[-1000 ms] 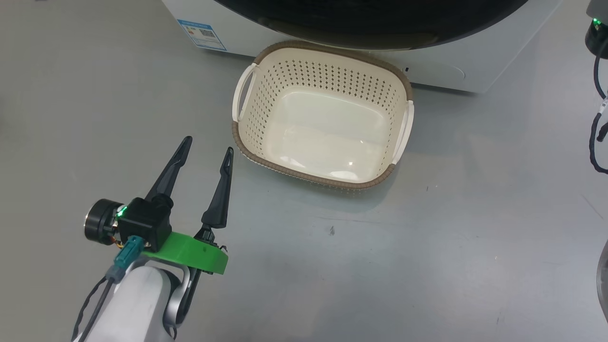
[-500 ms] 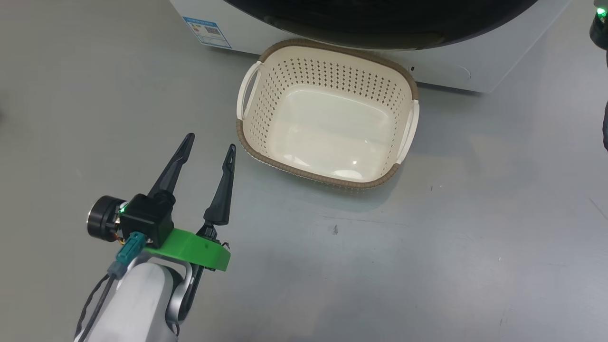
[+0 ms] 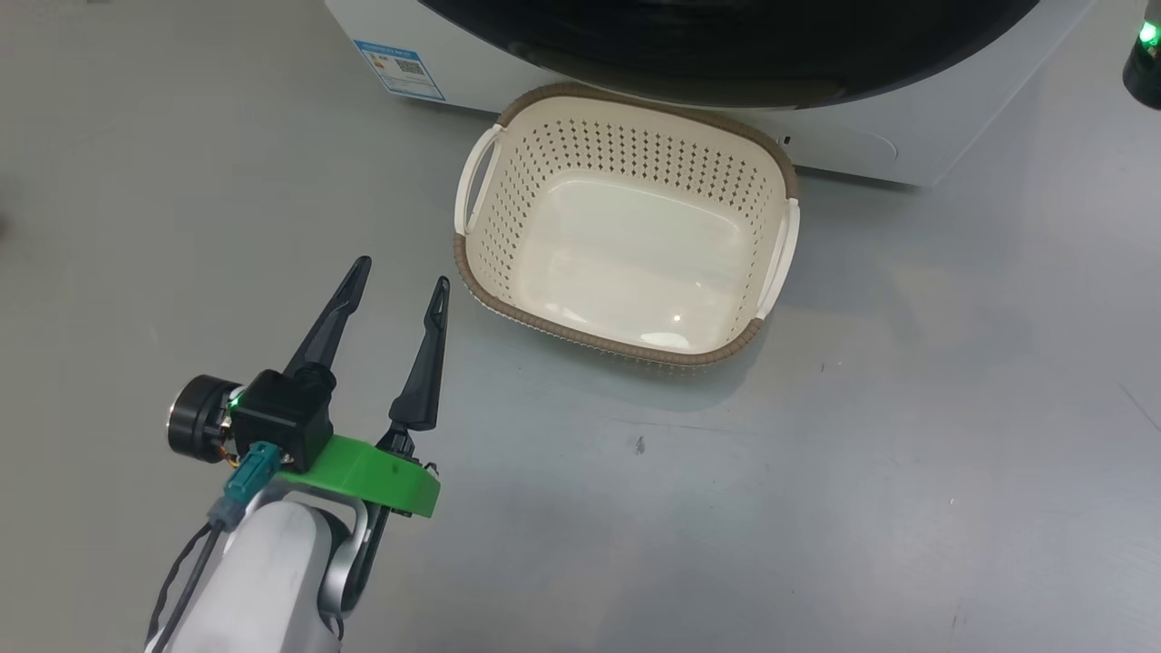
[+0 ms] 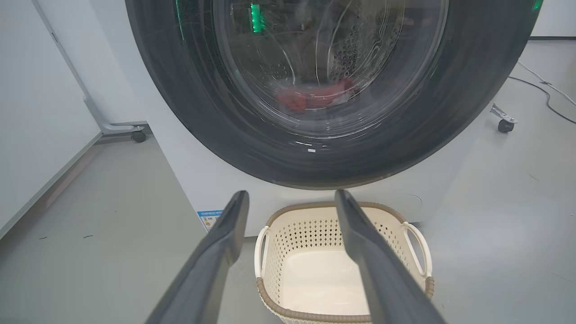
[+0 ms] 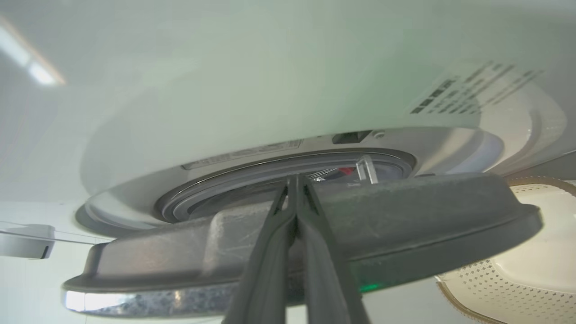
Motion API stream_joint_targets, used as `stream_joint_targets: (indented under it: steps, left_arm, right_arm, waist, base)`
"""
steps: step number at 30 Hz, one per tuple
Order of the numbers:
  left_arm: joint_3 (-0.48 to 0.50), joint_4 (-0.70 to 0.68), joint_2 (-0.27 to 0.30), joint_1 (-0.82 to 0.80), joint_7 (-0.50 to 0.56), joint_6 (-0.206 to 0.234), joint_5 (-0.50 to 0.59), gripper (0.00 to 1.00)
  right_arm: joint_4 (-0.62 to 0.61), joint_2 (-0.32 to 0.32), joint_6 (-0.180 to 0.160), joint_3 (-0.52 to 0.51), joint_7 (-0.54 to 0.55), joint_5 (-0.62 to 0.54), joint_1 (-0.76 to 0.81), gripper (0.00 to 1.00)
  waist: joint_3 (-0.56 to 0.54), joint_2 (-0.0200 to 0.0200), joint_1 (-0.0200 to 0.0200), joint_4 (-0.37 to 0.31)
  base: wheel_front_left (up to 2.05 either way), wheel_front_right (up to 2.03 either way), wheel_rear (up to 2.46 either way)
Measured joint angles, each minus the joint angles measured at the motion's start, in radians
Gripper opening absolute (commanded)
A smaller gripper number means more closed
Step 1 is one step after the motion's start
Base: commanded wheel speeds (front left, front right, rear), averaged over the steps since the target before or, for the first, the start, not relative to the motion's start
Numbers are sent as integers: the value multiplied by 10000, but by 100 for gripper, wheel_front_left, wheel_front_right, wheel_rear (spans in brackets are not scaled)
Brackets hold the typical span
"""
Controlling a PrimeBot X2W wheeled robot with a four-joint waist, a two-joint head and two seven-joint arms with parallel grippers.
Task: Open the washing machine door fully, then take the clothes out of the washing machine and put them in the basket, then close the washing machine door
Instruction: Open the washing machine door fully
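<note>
While head cam is drifting a bit, R gripper is slowly shifting too. R gripper (image 5: 294,180), clenched empty, is hooking washing machine door (image 5: 405,216) ajar, so opening is prob. just starting. Clothes (image 4: 315,96) are waiting inside the washing machine (image 3: 843,136), with the basket (image 3: 590,337) sitting empty just beside it. L gripper (image 3: 402,272) is hovering spread.

A test lab: bare grey floor (image 4: 90,261); wheeled white partition (image 4: 40,112); loose cable (image 4: 540,82).
</note>
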Motion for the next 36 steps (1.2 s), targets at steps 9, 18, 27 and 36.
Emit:
stream_joint_targets:
  steps: [9,18,27,36]
  left_arm:
    - [63,102,-58,2,0,-12,52,100]
    - [107,199,-61,15,0,-50,174,100]
    - [69,382,-58,172,0,-130,278,100]
    - [56,516,-59,447,0,-171,435,100]
  right_arm:
    - [334,33,-4,27,579,328,55,0]
    - [495,142,109,190,1158,466,460,0]
    - [644,476,453,428,1747,596,1088,0]
    - [708,757,842,731,2374,763,1884,0]
  waist:
    - [-223,0,0,-126]
    - [-561,0,0,-267]
    - [-945,0,0,-437]
    - [-1421,0,0,-554]
  base:
    - [0,0,0]
    - [0,0,0]
    - [0,0,0]
    - [0,0,0]
